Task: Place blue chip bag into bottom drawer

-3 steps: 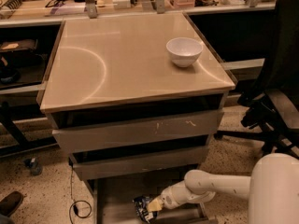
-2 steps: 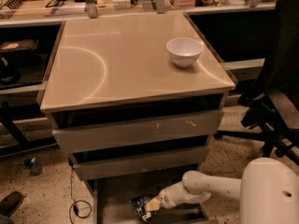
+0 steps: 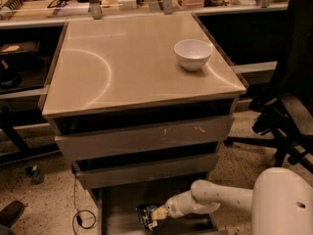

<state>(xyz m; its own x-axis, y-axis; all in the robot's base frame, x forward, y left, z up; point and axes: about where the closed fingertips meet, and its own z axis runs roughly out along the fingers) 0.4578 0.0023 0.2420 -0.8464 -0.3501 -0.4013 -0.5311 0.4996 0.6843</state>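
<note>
Since a moment ago, the gripper (image 3: pixel 158 213) and the blue chip bag (image 3: pixel 145 216) have slid a little to the left. At the far left, a dark shoe (image 3: pixel 11 212) and a looped cable (image 3: pixel 84 218) lie on the speckled floor (image 3: pixel 44 199). Next comes the open bottom drawer (image 3: pixel 120 207), with the bag low inside it. The jaws are clenched on the bag's right edge. Higher up, a white bowl (image 3: pixel 192 54) sits on the tan table (image 3: pixel 122 67), near its right side. A black chair (image 3: pixel 291 106) stands at the far right.
</note>
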